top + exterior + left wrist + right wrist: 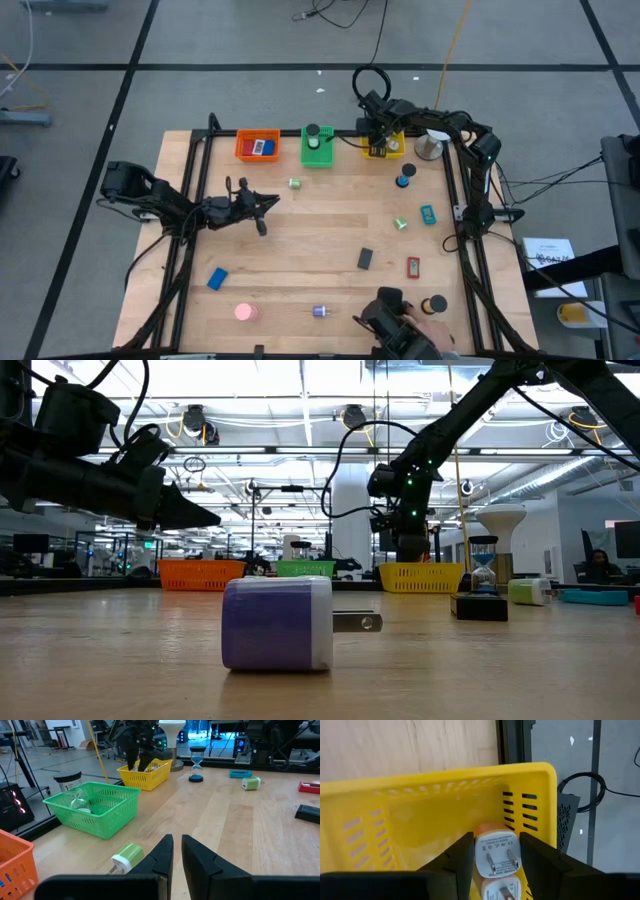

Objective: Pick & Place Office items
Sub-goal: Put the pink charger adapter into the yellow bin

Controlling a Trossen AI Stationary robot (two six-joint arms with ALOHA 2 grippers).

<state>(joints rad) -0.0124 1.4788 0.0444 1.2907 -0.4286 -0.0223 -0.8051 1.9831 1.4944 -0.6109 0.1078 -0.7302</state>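
Purple-and-white plug adapter (277, 623) fills the low view's centre, lying on the table (120, 670) with prongs pointing right; the high view shows it only as a small speck at bottom centre (320, 311). Right hand (496, 851) sits over the yellow bin (420, 805), fingers pinching a white-and-orange plug adapter (496, 851) with another white plug (500, 892) just below it. Only the right wrist view shows this grip; in the high view the right hand (377, 140) just blocks the yellow bin (394, 148) at top centre. Left hand (177, 851) hovers at the high view's left-centre (258, 208), fingers pressed nearly together, holding nothing. Left wrist view shows a green plug (126, 857) beside it, a green bin (95, 807), an hourglass (196, 764). High view alone shows a blue block (217, 278), a pink round piece (245, 312), a red piece (413, 267), and a person's hand (432, 328) at the bottom edge.
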